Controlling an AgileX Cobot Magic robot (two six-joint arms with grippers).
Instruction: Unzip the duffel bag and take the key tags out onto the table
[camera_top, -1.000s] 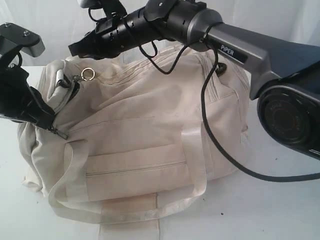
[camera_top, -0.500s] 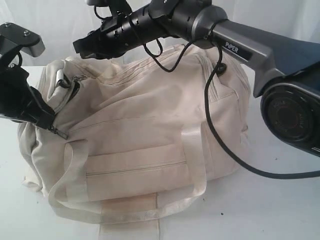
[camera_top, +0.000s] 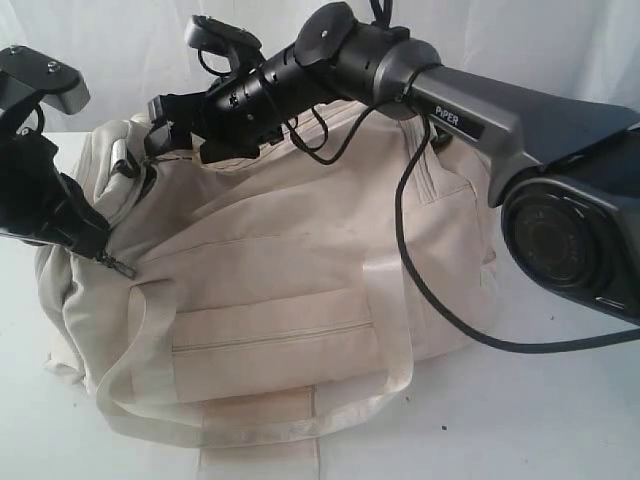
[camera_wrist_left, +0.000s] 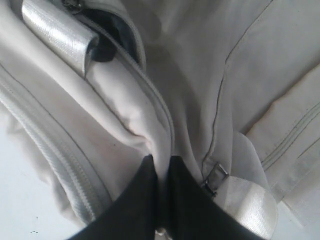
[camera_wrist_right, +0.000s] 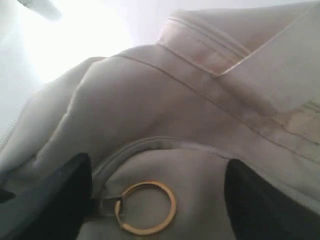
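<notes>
The cream duffel bag (camera_top: 300, 260) lies on the white table (camera_top: 540, 420), front pocket facing the camera. My left gripper (camera_top: 100, 255) is shut on a fold of the bag's fabric at its left end, beside the zip; the left wrist view shows that pinch (camera_wrist_left: 160, 162). A short stretch of zip gapes there, showing dark lining (camera_wrist_left: 107, 37). My right gripper (camera_top: 178, 68) hangs over the bag's top left, jaws wide open. In the right wrist view a gold ring zipper pull (camera_wrist_right: 146, 207) lies flat on the fabric between the open fingers (camera_wrist_right: 60, 195). The key tags are hidden.
The right arm's black cable (camera_top: 420, 270) loops down across the bag's right side. A pale webbing strap (camera_top: 150, 400) trails over the bag's front towards the table's near edge. A metal buckle (camera_wrist_left: 215, 177) sits close to my left fingers.
My right gripper's jaws have spread from nearly shut to wide open, and it has dropped lower over the ring pull, now covering it in the exterior view. The left gripper has not moved.
</notes>
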